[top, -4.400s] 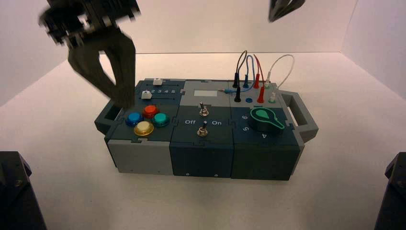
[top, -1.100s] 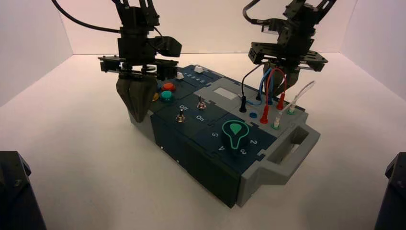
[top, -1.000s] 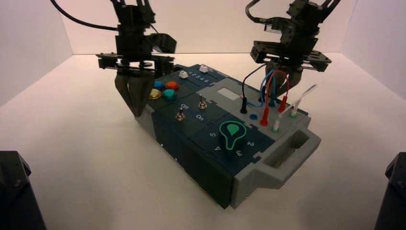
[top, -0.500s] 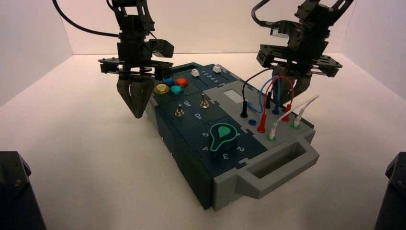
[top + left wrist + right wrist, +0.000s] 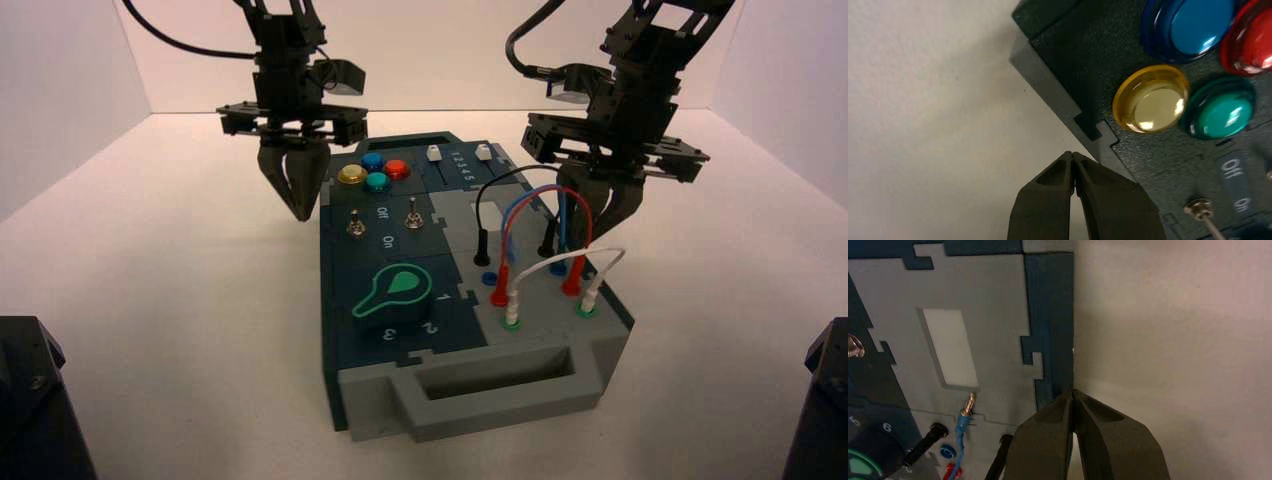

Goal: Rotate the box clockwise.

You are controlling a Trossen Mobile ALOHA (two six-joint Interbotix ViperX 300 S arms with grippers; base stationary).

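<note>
We are turning the box (image 5: pixel 400 235) clockwise, its grey handle (image 5: pixel 510 408) now swinging nearest, clenched left pincer (image 5: pixel 303 216) beside the buttons (image 5: pixel 377 181), clenched right pincer (image 5: pixel 1072 391) working opposite

The pale tabletop (image 5: pixel 230 330) lies before me, and directly on it rests the box (image 5: pixel 400 230), its buttoned panel upward.

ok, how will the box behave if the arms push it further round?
The box should turn as one stiff piece, its panels looking interlocked. Being broad and low, it seems unlikely to tip. The white wire arches up in a thin loop, so it will probably flex or wobble.
</note>
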